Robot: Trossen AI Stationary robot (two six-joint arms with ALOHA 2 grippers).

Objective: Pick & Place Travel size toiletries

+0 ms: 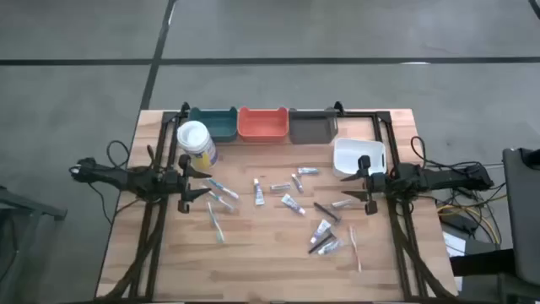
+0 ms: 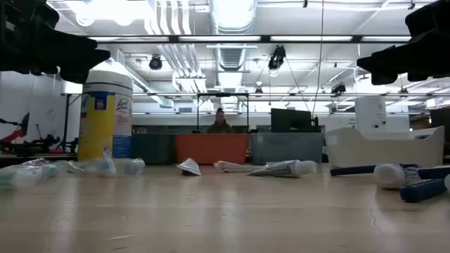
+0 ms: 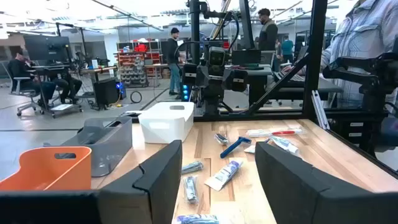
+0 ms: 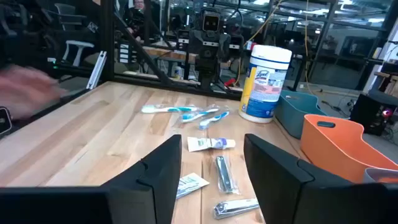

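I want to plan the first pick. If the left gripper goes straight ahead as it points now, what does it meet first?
Probably the right gripper, passing above the small tubes, though depth is unclear.

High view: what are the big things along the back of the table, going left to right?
Wipes canister → teal bin → orange bin → grey bin → white bin.

bright, even light falls from ceiling lamps (image 2: 232, 14), which glare white in the low view. the desk (image 1: 270, 253) shows only faint shadows. a blurred smear sits at 9 o'clock in the right wrist view.
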